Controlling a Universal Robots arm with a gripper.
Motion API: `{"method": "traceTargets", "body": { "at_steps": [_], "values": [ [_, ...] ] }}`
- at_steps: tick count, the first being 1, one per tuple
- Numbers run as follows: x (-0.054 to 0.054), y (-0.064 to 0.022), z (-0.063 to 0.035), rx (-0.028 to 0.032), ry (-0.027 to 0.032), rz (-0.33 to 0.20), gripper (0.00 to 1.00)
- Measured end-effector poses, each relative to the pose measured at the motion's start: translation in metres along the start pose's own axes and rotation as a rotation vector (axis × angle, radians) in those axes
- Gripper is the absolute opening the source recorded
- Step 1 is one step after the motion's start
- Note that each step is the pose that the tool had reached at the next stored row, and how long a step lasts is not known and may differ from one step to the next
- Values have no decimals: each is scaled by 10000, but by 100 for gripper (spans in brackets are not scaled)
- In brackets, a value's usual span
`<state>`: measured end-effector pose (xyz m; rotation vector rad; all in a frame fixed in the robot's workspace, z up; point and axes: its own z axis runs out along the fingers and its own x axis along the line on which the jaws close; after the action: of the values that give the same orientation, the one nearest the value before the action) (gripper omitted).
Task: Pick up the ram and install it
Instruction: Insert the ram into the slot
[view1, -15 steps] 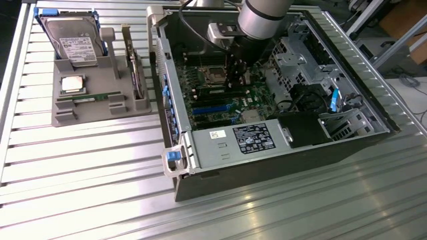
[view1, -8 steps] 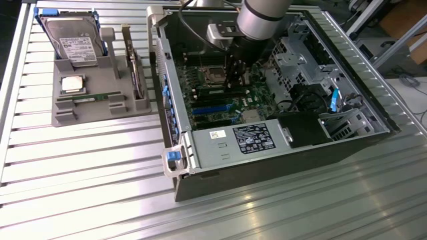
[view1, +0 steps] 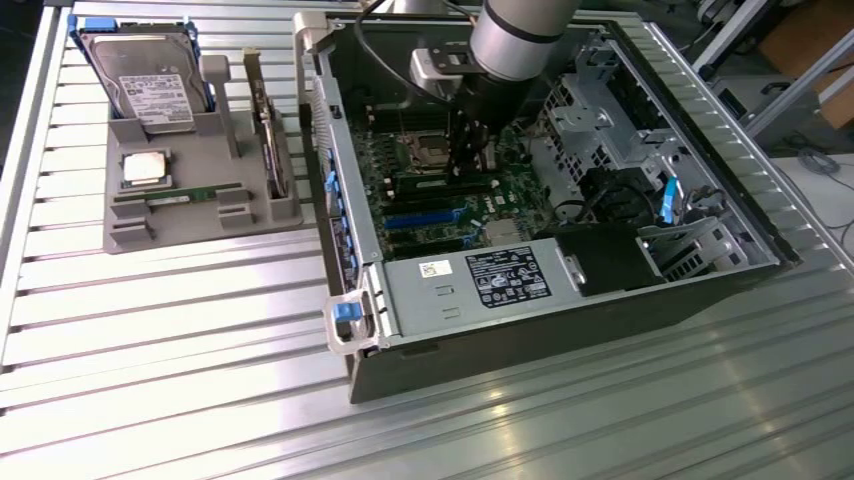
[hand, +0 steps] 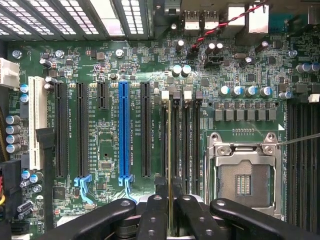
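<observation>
The arm reaches down into the open computer case (view1: 561, 200), which lies on its side on the ribbed metal surface (view1: 200, 350). The pincer (view1: 470, 150) stands low over the motherboard (view1: 441, 190), directly above the memory slots.

In the wrist view, the pincer (hand: 171, 212) is closed on the ram (hand: 170, 165). The ram is seen edge-on as a thin vertical strip running from between the black fingers (hand: 152, 215) out toward the board. It is lined up lengthwise with the memory slots (hand: 182, 142), which sit between the black expansion slot (hand: 145, 130) and the empty CPU socket (hand: 245, 170). The strip overlies the gap beside the first slot of this group; whether its lower edge touches the slot cannot be determined. The white latches at the far ends of the slots are visible beyond the ram's tip.

A blue expansion slot (hand: 123, 130) lies further from the socket, parallel to the memory slots.

At the exterior view's left, a grey parts holder (view1: 187, 180) rests on the surface, well apart from the pincer. It carries a hard drive (view1: 144, 85), a square CPU chip (view1: 144, 168) and a second ram stick (view1: 187, 195) lying in its groove.
</observation>
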<state>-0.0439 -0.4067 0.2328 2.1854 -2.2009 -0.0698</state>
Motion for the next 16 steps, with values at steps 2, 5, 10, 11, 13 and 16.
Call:
{"method": "traceTargets", "body": {
  "at_steps": [2,5,10,11,13,16],
  "values": [
    [0,0,3,0,0,-1,14],
    [1,1,10,-1,0,-1,14],
    [10,0,19,0,0,1,14],
    [10,0,19,1,0,0,14],
    [11,0,14,2,-2,0,14],
    [10,-52,6,-1,4,2,14]
  ]
}}
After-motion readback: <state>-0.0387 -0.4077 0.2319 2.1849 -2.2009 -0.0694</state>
